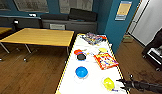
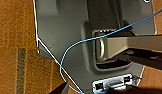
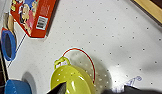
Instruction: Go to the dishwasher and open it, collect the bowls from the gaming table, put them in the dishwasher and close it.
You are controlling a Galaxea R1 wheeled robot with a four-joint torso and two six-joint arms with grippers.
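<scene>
The right arm reaches in low over the near corner of the gaming table (image 1: pixel 95 72), its pincer (image 1: pixel 121 83) splayed apart just beside a yellow colander (image 1: pixel 108 83) and touching nothing. Beyond the pincer, toward the table's middle, sits the blue bowl (image 1: pixel 81 72), and farther still the black bowl (image 1: pixel 81 57) with the orange-red bowl (image 1: pixel 77 52) against it; a red game box (image 1: pixel 105 60) lies ahead of the pincer. The left wrist view gives the robot's grey body, a blue cable (image 2: pixel 72 47) and wooden floor (image 2: pixel 14 37), so I cannot tell that pincer's state; the dishwasher is out of sight.
</scene>
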